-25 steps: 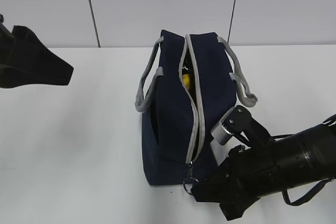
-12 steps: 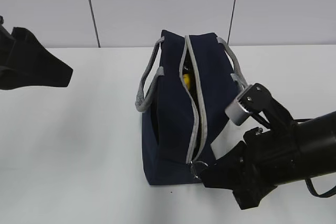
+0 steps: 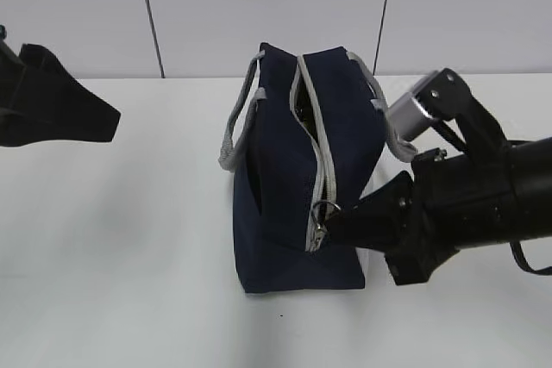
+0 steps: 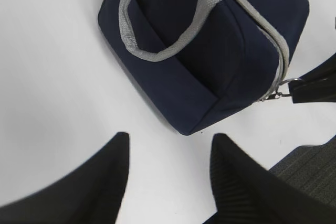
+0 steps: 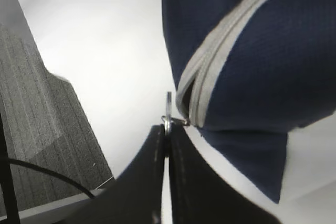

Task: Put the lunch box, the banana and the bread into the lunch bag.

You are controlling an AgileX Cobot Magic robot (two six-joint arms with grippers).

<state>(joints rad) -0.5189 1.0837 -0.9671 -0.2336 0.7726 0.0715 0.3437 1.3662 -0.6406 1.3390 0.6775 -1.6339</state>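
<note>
Lunch bag [image 3: 293, 170], navy, one, upright on white table [image 3: 121, 230]; grey handles [image 3: 237, 131], two; no legible writing. Right gripper [image 5: 167, 129] clenched on zipper ring [image 5: 168, 113] at bag's near end. Left gripper [image 4: 168, 153] released, beside bag.

Lunch bag [image 3: 297, 178] upright mid-table [image 3: 112, 230]; right gripper [image 3: 338, 223] at its near-end zipper ring [image 3: 323, 210], left gripper [image 3: 108, 122] well apart at left.

white table [image 3: 121, 239], lunch bag [image 3: 285, 213] on it

lunch bag [image 3: 293, 187] contents hidden by near-closed zipper [image 3: 321, 170], far end cropped in wrist views
</note>
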